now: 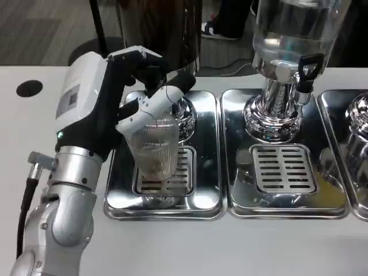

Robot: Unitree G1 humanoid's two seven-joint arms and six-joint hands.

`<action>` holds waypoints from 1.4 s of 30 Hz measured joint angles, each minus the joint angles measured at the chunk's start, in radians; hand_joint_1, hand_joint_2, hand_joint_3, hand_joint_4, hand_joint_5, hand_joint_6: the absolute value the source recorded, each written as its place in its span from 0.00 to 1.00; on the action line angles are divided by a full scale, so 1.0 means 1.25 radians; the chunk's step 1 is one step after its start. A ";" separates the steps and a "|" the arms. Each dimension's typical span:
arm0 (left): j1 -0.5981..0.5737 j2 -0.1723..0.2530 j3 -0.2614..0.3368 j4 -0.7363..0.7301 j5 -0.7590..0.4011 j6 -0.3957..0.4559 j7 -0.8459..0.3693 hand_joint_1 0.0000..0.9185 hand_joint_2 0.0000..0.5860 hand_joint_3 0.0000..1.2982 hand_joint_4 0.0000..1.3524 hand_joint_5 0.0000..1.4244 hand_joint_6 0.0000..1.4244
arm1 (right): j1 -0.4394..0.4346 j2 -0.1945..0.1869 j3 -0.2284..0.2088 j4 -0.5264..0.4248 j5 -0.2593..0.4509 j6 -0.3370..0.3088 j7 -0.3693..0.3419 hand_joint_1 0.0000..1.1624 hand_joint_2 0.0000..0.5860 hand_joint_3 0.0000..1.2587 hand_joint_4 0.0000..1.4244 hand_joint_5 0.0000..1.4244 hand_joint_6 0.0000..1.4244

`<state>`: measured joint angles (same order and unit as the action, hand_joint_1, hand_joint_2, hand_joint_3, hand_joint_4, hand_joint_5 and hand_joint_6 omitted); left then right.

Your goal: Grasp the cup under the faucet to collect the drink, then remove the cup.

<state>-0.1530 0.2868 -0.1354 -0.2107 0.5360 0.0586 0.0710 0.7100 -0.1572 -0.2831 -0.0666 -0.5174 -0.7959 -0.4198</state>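
Note:
My left hand grips a clear ribbed plastic cup, fingers wrapped around its upper part. The cup hangs upright over the slotted drain grate of the left steel drip tray, in front of the left dispenser's chrome base. That dispenser's faucet is hidden behind my hand. I cannot tell whether the cup holds any drink. A second dispenser with a clear tank and a black faucet handle stands over the middle tray.
The middle drip tray has its own grate. A third tray with a chrome base shows at the right edge. A round black hole sits in the white table at far left.

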 measured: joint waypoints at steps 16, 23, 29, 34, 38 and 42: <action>0.000 -0.002 0.002 -0.002 0.009 -0.001 0.006 0.00 0.12 0.50 0.43 0.37 0.37 | -0.001 0.000 0.000 0.000 0.001 0.000 0.000 0.55 0.91 0.26 0.19 0.15 0.05; 0.000 -0.007 0.005 -0.002 0.009 -0.001 0.006 0.00 0.12 0.51 0.43 0.38 0.38 | -0.004 0.000 0.000 0.000 0.001 0.000 0.000 0.55 0.91 0.26 0.19 0.15 0.06; 0.000 -0.008 0.007 -0.002 0.008 -0.002 0.006 0.00 0.12 0.51 0.43 0.38 0.39 | -0.003 0.000 0.000 0.000 0.002 0.000 0.000 0.54 0.91 0.26 0.19 0.15 0.06; 0.002 -0.008 0.007 -0.003 0.008 -0.002 0.006 0.00 0.12 0.51 0.43 0.38 0.39 | -0.003 0.000 0.000 -0.001 0.003 0.000 0.000 0.54 0.91 0.26 0.19 0.15 0.06; 0.002 -0.009 0.008 -0.003 0.008 -0.002 0.006 0.00 0.12 0.51 0.44 0.38 0.39 | -0.003 0.000 0.000 -0.001 0.003 0.000 0.001 0.55 0.90 0.26 0.19 0.15 0.06; 0.002 -0.009 0.008 -0.003 0.008 -0.002 0.006 0.00 0.12 0.51 0.44 0.38 0.39 | -0.004 0.000 0.000 -0.002 0.004 0.000 0.002 0.55 0.90 0.26 0.19 0.15 0.06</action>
<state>-0.1502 0.2757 -0.1253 -0.2144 0.5464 0.0555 0.0779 0.7056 -0.1572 -0.2830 -0.0686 -0.5130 -0.7957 -0.4172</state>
